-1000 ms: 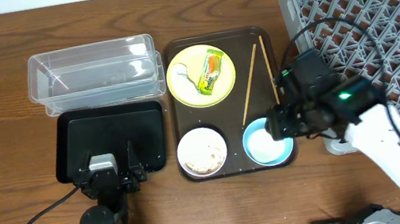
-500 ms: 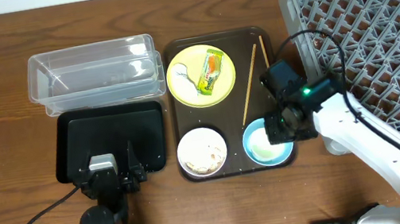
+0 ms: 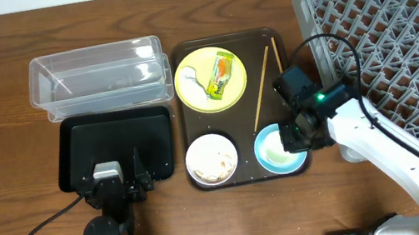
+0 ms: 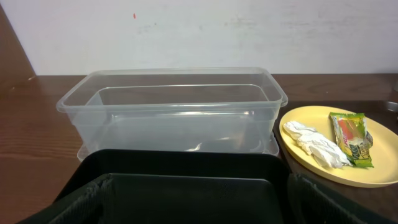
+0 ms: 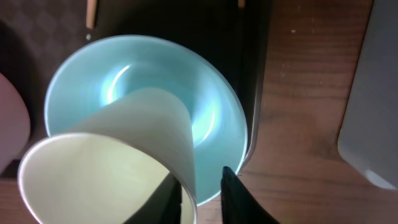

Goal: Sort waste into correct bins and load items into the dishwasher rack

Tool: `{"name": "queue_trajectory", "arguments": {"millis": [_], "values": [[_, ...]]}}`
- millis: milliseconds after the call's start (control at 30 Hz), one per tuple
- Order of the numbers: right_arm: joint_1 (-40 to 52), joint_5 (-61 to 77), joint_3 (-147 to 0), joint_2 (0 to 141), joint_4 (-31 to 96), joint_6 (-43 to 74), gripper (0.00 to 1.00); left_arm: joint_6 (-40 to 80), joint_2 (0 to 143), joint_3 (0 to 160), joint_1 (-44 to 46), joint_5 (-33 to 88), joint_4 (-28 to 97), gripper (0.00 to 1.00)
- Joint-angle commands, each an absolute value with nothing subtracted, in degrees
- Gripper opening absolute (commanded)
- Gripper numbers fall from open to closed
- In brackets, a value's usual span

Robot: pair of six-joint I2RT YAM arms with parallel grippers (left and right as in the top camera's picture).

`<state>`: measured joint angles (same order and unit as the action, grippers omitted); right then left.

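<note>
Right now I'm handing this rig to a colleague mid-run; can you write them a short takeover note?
Left gripper: open, empty, over the near edge of the shallow black rectangular tray.
Right gripper: mostly closed, fingers astride the wall of a pale cup tilted in the small light-blue bowl.
Crumpled white wrapper and green-and-orange packet lie on the round yellow plate; rice scraps in the small white bowl; thin wooden chopsticks beside the plate; all on the dark brown tray.
Done: nothing binned or racked.
Left: all waste to the black tray or clear plastic tub, dishes to the grey lattice rack.
</note>
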<state>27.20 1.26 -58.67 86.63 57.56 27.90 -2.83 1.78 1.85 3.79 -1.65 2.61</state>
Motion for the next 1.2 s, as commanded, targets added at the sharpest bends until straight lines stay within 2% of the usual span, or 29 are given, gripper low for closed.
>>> {"name": "queue_trajectory", "arguments": {"millis": [0,433,533,633,733,767,867,967,1167], "values": [[28.3,0.5,-58.4,86.5,57.9,27.7,0.24,-2.5,1.8,0.2,3.5,-2.0,4.0,0.90],[28.1,4.6,-58.5,84.2,54.9,23.2,0.31,-2.5,1.8,0.2,3.6,-1.8,2.3,0.90],[27.5,4.6,-58.7,80.8,54.7,23.0,0.32,3.0,1.8,0.3,3.6,6.0,3.6,0.90],[26.9,4.6,-58.8,76.7,54.1,23.0,0.38,10.7,2.3,0.3,3.6,14.9,1.8,0.90],[26.6,4.6,-58.8,72.4,53.5,23.0,0.47,12.4,2.4,0.7,3.6,20.8,1.0,0.90],[26.6,4.6,-58.8,71.0,53.3,22.9,0.53,13.3,2.5,1.3,3.6,21.6,1.0,0.90],[26.6,4.5,-58.8,67.7,52.3,22.2,0.58,17.0,3.9,5.8,3.6,22.1,1.7,0.90],[25.9,4.5,-58.8,65.2,50.9,22.9,0.62,17.7,10.0,14.3,3.6,22.4,7.3,0.90],[19.4,4.8,-58.8,61.8,49.5,29.4,0.64,17.7,36.0,36.7,3.7,26.2,28.1,0.90]]}}
